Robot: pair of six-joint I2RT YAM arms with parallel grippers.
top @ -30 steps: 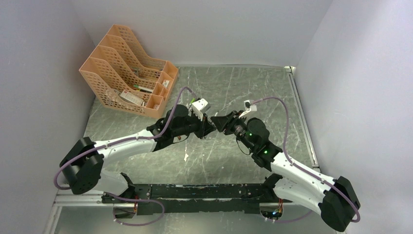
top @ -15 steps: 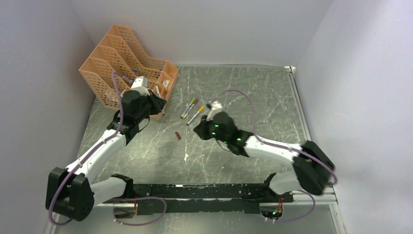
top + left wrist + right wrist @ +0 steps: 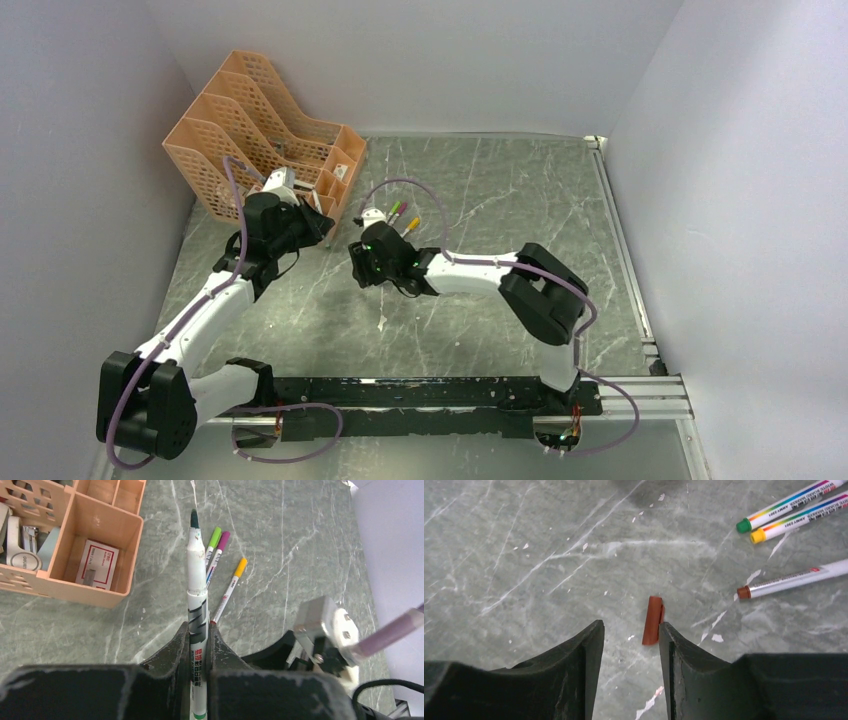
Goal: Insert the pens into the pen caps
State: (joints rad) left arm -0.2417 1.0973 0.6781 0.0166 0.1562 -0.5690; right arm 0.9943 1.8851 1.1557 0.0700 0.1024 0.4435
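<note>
My left gripper (image 3: 198, 630) is shut on a white pen (image 3: 196, 580) with a bare dark green tip, held above the table; in the top view it (image 3: 318, 224) is beside the organizer. My right gripper (image 3: 630, 627) is open just above the table, in the top view (image 3: 360, 272) left of centre. A red-brown pen cap (image 3: 653, 620) lies flat, its near end between the fingertips and close to the right finger (image 3: 666, 635). Three pens lie side by side with green (image 3: 214, 537), magenta (image 3: 222, 539) and yellow (image 3: 240, 566) caps. Their coloured ends (image 3: 744, 526) show in the right wrist view.
An orange mesh desk organizer (image 3: 250, 140) with small front boxes (image 3: 95, 535) stands at the back left, close to my left gripper. White scraps (image 3: 717, 638) dot the grey marble table. Grey walls close in both sides.
My right arm has swung left across the table and now hangs over the red-brown cap. My left arm has moved over to the organizer with the pen.
</note>
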